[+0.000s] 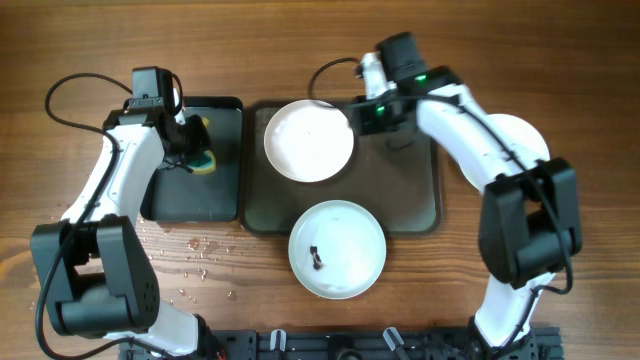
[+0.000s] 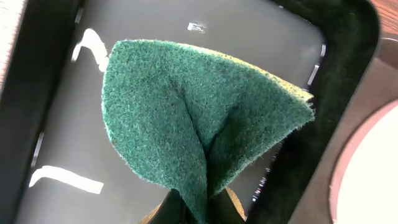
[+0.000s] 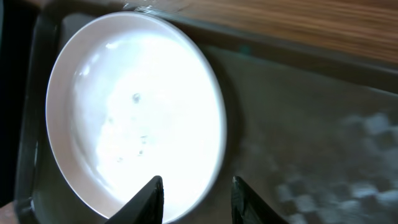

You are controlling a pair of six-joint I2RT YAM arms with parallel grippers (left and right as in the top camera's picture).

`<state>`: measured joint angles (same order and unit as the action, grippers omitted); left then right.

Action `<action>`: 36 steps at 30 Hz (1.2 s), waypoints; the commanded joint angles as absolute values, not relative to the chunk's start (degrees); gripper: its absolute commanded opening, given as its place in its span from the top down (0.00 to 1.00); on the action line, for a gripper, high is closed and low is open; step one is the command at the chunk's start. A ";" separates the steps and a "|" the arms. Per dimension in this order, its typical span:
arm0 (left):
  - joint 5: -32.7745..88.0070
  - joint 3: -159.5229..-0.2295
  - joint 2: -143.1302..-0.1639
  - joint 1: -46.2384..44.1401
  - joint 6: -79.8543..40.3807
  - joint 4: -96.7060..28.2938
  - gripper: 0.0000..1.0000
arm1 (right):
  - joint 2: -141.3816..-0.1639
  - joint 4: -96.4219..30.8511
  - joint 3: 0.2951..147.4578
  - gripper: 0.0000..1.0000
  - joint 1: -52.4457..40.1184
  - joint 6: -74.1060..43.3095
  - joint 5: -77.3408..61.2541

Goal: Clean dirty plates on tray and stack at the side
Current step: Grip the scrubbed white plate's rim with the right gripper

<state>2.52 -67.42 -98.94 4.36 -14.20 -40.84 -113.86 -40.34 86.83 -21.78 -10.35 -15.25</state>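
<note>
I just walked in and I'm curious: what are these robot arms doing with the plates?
They are cleaning plates. The left gripper pinches a green sponge over the black tray. The right gripper, jaws apart, hovers at the rim of a clean-looking plate at the back of the brown tray. A plate with dark smudges sits at the tray's front edge. A third plate lies on the table beside the tray.

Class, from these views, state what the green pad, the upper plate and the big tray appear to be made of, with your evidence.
Pad: coarse fibrous scouring felt, fuzzy. Plate: glossy white, ceramic or melamine; bright glare. Tray: dull brown-grey, probably plastic; soft reflections.
</note>
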 commanded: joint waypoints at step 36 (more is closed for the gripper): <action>-8.64 -64.69 -85.97 8.91 -21.47 -44.40 0.96 | -122.56 -33.95 87.55 0.96 -27.94 -16.67 -2.50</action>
